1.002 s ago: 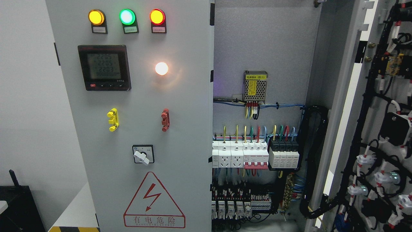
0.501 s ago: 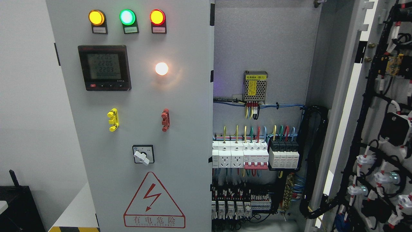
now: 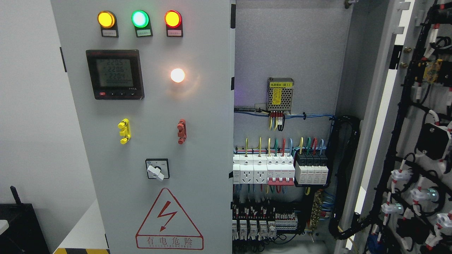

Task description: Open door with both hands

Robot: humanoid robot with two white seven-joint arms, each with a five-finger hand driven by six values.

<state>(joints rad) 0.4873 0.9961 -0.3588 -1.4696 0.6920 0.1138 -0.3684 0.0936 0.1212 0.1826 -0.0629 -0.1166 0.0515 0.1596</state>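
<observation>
A grey electrical cabinet fills the head view. Its left door (image 3: 204, 148) stands closed, carrying three lit lamps (yellow, green, red), a black digital meter (image 3: 114, 74), a white lamp (image 3: 177, 75), a yellow latch (image 3: 124, 131), a red latch (image 3: 181, 131), a rotary switch (image 3: 157, 169) and a red shock-warning triangle. The right door (image 3: 416, 141) is swung wide open at the right edge, its inner side covered in black wiring. Between them the cabinet interior shows breakers (image 3: 263, 171) and coloured wires. Neither of my hands nor arms appears anywhere.
A small perforated power supply (image 3: 280, 93) sits on the back panel. A black cable bundle (image 3: 344, 176) runs down the interior's right side. A plain wall and a dark box (image 3: 17, 225) lie at lower left, beside a white surface with hazard striping.
Only the meter's digits have flickered; doors and view stay the same.
</observation>
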